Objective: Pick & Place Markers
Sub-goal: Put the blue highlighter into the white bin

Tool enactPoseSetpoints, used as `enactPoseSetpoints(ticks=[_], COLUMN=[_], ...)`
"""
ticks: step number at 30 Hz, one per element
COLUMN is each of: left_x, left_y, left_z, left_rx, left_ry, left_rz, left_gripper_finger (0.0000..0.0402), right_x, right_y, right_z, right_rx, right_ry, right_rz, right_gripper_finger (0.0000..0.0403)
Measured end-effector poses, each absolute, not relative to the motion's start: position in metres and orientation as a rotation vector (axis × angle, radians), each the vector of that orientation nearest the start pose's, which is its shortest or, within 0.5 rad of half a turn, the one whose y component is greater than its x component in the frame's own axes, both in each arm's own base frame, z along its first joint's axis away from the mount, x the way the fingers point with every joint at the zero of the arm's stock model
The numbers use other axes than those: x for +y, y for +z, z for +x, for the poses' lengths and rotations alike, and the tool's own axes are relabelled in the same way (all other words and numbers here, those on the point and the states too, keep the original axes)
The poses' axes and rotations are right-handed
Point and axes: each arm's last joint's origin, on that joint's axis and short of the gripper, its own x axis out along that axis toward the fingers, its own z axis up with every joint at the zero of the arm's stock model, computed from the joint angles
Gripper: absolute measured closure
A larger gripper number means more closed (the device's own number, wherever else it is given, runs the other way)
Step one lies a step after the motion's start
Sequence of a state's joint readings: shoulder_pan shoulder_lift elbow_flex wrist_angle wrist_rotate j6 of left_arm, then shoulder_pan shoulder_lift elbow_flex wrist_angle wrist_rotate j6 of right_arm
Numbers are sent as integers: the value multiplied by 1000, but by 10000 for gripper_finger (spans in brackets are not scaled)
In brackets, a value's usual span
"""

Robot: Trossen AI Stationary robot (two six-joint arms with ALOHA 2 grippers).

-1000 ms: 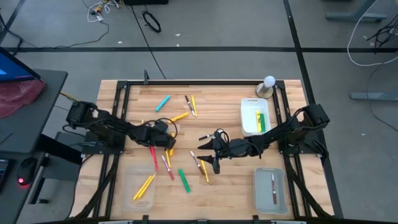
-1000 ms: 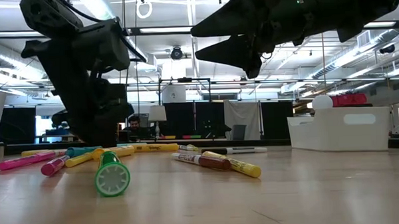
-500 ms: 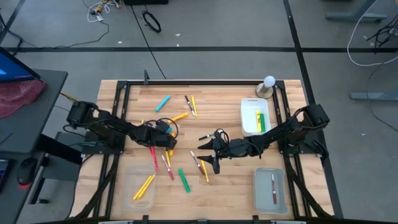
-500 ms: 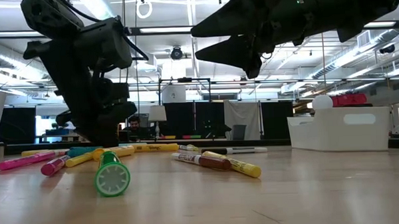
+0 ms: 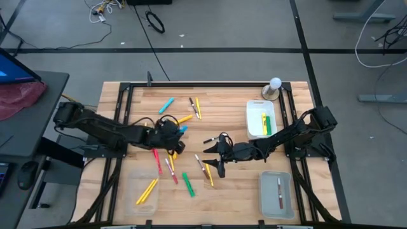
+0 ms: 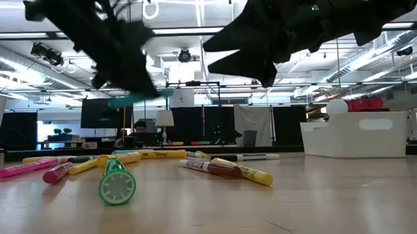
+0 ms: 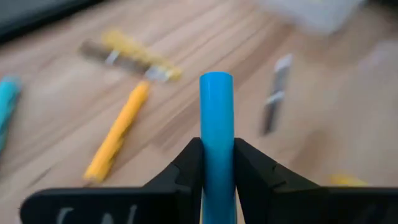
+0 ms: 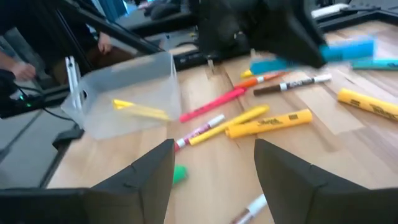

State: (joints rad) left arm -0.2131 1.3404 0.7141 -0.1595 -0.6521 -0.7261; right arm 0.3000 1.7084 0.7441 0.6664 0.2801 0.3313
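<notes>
Left wrist view: left fingers [image 7: 217, 158] clamped on blue marker [image 7: 216, 118], lifted off desk [image 5: 235, 191]; narrow end grip, marker could pivot or slip. Right fingers [image 5: 219, 158] apart, idle.

1. Light blue plastic marker [image 7: 216, 140] is pinched up off the wood.
2. Green capped marker [image 5: 189, 184] lies flat near the front.
3. Two yellow markers [image 5: 147, 190] sit inside the clear tray.
</notes>
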Motion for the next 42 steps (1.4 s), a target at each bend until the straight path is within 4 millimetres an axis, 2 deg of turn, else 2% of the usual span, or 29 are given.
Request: enactPoseSetpoints(ticks=[6, 11, 18, 25, 30, 36, 39, 42], left_x=[-58, -65, -72, -74, -74, -77, -80, -80], left_y=[212, 214, 219, 216, 216, 217, 217, 217], left_z=[263, 266, 277, 281, 281, 280, 280, 279], left_rx=[272, 78, -112, -166, -170, -177, -172, -176], left_ry=[439, 290, 115, 84, 84, 73, 65, 63], left_rz=[-358, -356, -358, -364, -358, -343, -335, -337], left_gripper_finger=[330, 330, 327, 325, 327, 324, 325, 321], right_x=[93, 98, 106, 108, 111, 112, 111, 108], right_y=[166, 165, 152, 147, 159, 177, 181, 181], right_z=[322, 321, 332, 338, 344, 363, 367, 368], right_rx=[307, 302, 165, 3, -69, -89, -92, -85], right_ry=[-105, -99, -62, -38, -31, -49, -82, -106], right_rz=[220, 218, 230, 253, 225, 143, 146, 145], right_gripper_finger=[182, 182, 182, 182, 182, 184, 199, 232])
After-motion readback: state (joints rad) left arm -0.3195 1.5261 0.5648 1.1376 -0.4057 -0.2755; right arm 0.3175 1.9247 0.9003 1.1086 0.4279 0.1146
